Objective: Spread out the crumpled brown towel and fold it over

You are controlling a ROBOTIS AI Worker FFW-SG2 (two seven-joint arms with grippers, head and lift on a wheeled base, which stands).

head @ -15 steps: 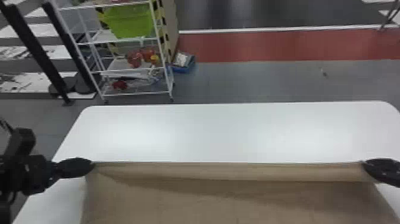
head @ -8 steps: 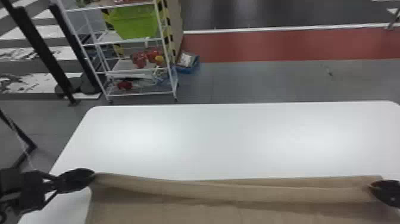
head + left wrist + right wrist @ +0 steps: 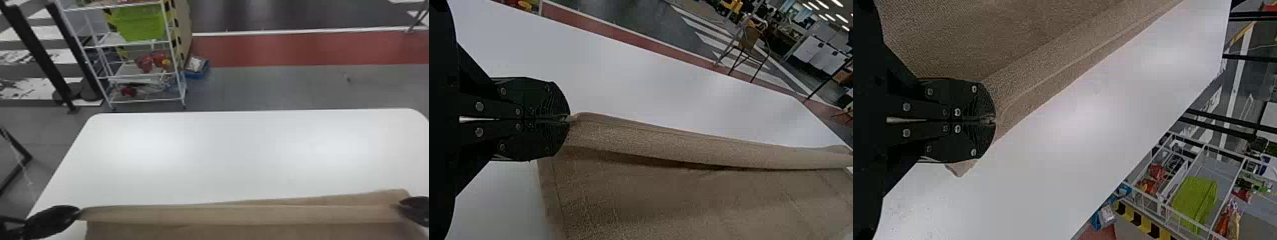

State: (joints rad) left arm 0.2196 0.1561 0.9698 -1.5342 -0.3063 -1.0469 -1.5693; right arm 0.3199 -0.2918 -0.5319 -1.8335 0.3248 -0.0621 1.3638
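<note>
Over white tabletop (image 3: 223,153), left end effector (image 3: 78,212) and right end effector (image 3: 401,204) point inward, pinching the towel (image 3: 229,215).

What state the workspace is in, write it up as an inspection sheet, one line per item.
Surface: white table, corners rounded.
Job's things: brown towel stretched between the grippers, a narrow strip doubled over along its far edge.
Clutter: nothing seen.
Grippers: left gripper and right gripper both shut on the towel, near its far corners.
Cables: thin pale line at far left; cannot tell if it is one.
Surroundings: white rack with green bin beyond the table.
</note>
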